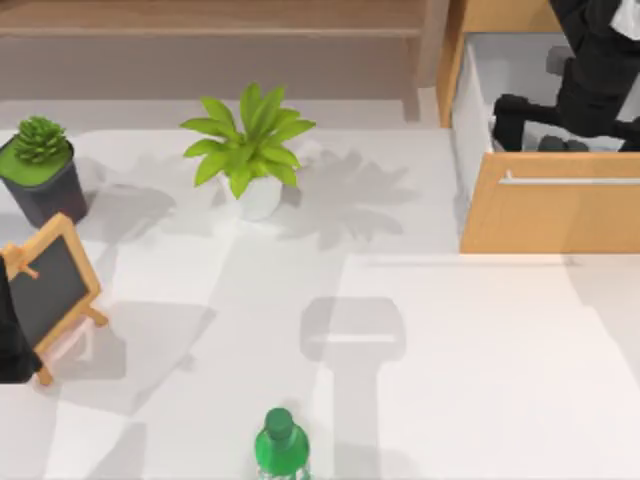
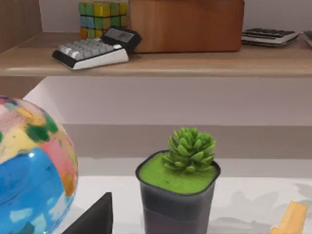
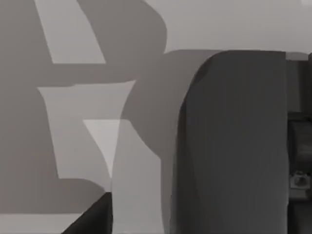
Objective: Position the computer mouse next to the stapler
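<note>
Top view: right hand down in the open drawer, mouse by the front wall

Top view has the right hand (image 1: 520,122) reached into the wooden drawer (image 1: 550,215) at the tabletop's far right. Whether it is open, or has hold of anything, I cannot tell. The computer mouse (image 1: 565,145) appears to be the low dark grey pair of humps just beside the hand, on the drawer floor close against the inner face of the front wall. The right wrist view has a big dark grey shape up close over pale floor; I cannot say what it is.

The step in hand looks like the pick from the drawer. To do it well, the grip should close across the mouse's low sides and seat fully before lifting. The lift should go straight up until it clears the front wall, and only then swing out.

Room inside the drawer is tight: walls on both sides and the front edge close by. Outside, the tabletop (image 1: 480,360) is wide open in the middle and to the right. The leafy plant (image 1: 250,140), succulent pot (image 1: 40,165), small chalkboard (image 1: 45,290) and green bottle (image 1: 280,445) stand well apart from that stretch. The left arm (image 1: 10,340) is parked at the left edge.
</note>
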You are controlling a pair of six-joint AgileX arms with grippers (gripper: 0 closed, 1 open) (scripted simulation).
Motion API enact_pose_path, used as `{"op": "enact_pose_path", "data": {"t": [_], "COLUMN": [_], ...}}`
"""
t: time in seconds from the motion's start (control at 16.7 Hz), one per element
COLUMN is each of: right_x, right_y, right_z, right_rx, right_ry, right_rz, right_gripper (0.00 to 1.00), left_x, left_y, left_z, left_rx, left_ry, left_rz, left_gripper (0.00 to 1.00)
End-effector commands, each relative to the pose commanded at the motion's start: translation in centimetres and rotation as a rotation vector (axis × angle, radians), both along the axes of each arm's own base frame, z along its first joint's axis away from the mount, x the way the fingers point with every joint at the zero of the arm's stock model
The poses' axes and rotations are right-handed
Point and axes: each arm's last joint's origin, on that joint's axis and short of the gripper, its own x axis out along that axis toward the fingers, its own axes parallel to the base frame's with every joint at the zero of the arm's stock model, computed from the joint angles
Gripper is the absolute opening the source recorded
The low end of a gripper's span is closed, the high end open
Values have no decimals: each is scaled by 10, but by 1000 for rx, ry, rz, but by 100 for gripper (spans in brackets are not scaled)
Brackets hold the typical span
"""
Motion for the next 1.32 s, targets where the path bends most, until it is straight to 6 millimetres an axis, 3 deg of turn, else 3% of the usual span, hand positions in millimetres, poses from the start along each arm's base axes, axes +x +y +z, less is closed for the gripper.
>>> {"op": "enact_pose_path", "data": {"t": [0.24,1.02,1.32], "right_x": [0,0,0], "right_y": [0,0,0], "right_z": [0,0,0], "right_rx": [0,0,0], "right_ry": [0,0,0], "right_rz": [0,0,0], "right_gripper": [100,2,0], "left_x": [0,0,0], "left_y": [0,0,0], "left_z": [0,0,0], "left_rx": [0,0,0], "left_ry": [0,0,0], "left_rz": [0,0,0], "left_gripper": [100,100,100]}}
